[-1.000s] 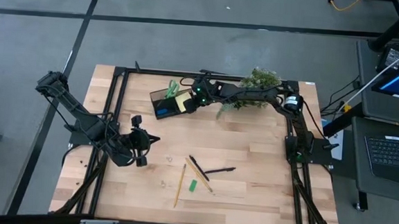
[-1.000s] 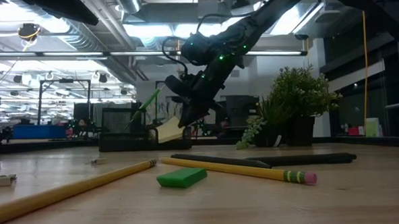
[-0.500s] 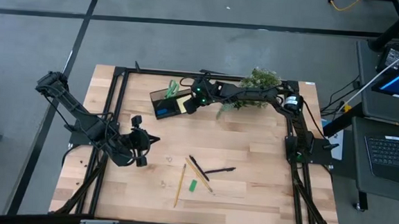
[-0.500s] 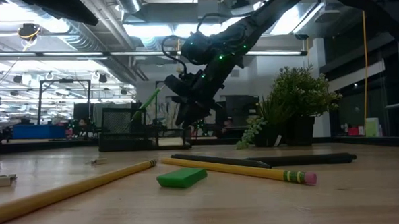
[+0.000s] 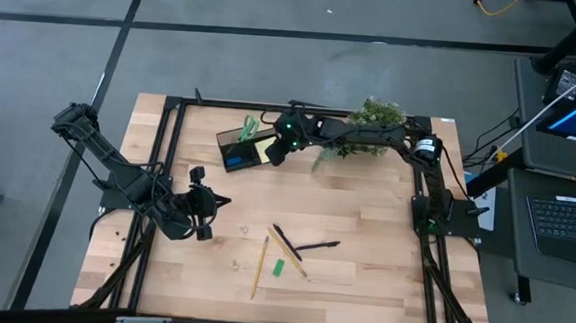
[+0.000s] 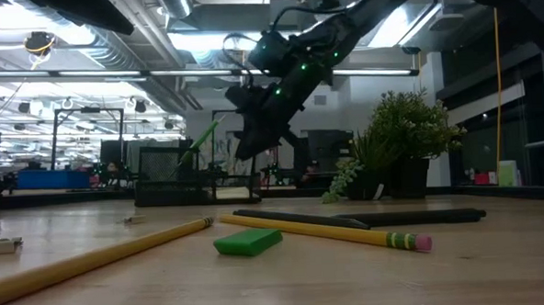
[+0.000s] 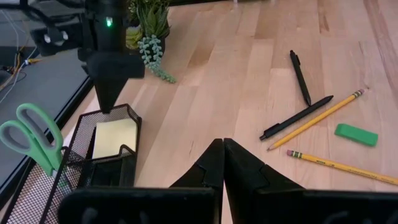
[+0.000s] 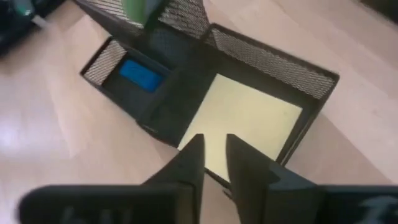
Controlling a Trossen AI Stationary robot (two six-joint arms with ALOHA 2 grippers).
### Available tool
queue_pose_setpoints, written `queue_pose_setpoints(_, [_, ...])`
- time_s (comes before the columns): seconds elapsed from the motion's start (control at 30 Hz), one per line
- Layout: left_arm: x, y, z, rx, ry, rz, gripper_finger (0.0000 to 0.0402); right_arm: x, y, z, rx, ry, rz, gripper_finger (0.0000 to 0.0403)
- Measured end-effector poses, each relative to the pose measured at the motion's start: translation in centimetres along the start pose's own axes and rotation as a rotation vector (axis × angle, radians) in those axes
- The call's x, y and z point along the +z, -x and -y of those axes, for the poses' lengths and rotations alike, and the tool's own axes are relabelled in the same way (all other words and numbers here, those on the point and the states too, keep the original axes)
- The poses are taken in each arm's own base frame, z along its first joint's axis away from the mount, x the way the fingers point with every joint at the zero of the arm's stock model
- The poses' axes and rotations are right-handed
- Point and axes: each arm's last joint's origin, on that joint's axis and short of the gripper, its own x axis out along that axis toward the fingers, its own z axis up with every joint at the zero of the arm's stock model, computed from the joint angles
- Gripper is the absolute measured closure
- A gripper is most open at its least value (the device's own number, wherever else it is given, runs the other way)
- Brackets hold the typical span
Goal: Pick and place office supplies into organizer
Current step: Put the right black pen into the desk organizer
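The black mesh organizer [image 5: 237, 146] stands at the table's far side. In it are the green-handled scissors [image 7: 31, 134], standing handles up, a small blue block [image 8: 142, 73] and the pale yellow sticky-note pad [image 8: 252, 124], which lies flat in its own compartment. My right gripper [image 8: 215, 152] hovers just above the pad, its fingertips a narrow gap apart, holding nothing. Two yellow pencils [image 5: 259, 267] [image 5: 289, 250], two black pens [image 5: 315, 247] [image 5: 283, 237] and a green block [image 5: 277, 268] lie on the table's near middle. My left gripper [image 7: 222, 152] waits shut at the left.
A leafy green plant [image 5: 373, 120] stands at the far edge, right of the organizer and under my right arm. A black frame [image 5: 168, 154] runs along the table's sides. Bare wood lies between the organizer and the pens.
My right gripper has let go of the sticky-note pad, which hung tilted at its fingers a second ago and now lies flat in the organizer's compartment. The gripper has then risen a little above the organizer and rolled slightly.
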Motion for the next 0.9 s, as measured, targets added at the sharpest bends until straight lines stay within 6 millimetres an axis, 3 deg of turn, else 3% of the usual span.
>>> queue_pose_setpoints(0.13, [0.0, 0.0, 0.0, 0.000, 0.000, 0.000, 0.0399, 0.3, 2.2, -0.3, -0.012, 0.080, -0.042, 0.0395])
queue_pose_setpoints(0.33, [0.0, 0.0, 0.0, 0.023, -0.028, 0.014, 0.0400, 1.7, 8.1, -1.2, -0.098, 0.177, -0.011, 0.0399])
queue_pose_setpoints(0.5, [0.0, 0.4, 0.2, 0.048, -0.062, 0.045, 0.0400, 2.0, 13.7, -3.6, -0.106, 0.291, 0.051, 0.0400])
queue_pose_setpoints(0.7, [-1.0, 0.0, 1.2, -0.003, -0.080, 0.104, 0.0399, 0.1, 18.6, -6.9, -0.124, 0.392, 0.097, 0.0401])
queue_pose_setpoints(0.9, [-3.0, -1.6, 2.3, -0.165, -0.095, 0.182, 0.0399, -4.6, 19.3, -9.5, -0.014, 0.422, 0.104, 0.0401])
